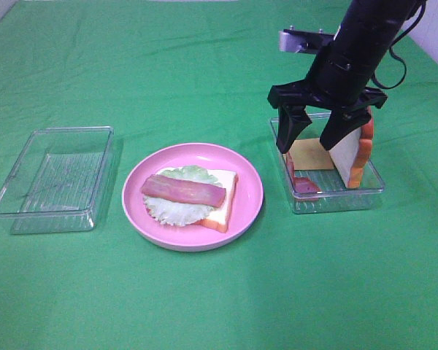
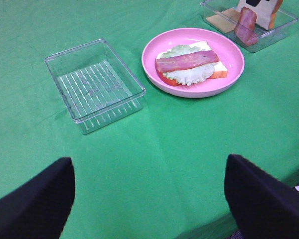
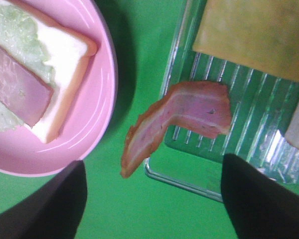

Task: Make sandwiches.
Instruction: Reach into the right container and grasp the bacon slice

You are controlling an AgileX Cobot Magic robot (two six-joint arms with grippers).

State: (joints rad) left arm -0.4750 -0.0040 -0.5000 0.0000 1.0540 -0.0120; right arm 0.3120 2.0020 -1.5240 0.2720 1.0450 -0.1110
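A half-built sandwich (image 1: 186,193) lies on the pink plate (image 1: 252,193): a white bread slice (image 1: 225,210), a lettuce leaf (image 1: 177,213) and a bacon strip (image 1: 182,191) on top. It also shows in the left wrist view (image 2: 189,62). A clear container (image 1: 336,200) to the right holds a yellow cheese square (image 1: 310,154), a second bacon strip (image 1: 304,186) hanging over its rim, and an upright bread slice (image 1: 354,157). My right gripper (image 1: 306,144) hovers open and empty above this container, over the bacon (image 3: 179,117). My left gripper (image 2: 149,199) is open and empty, far from the plate.
An empty clear container (image 1: 55,179) stands left of the plate on the green cloth (image 1: 204,292). It also shows in the left wrist view (image 2: 94,84). The table edge shows near the left gripper.
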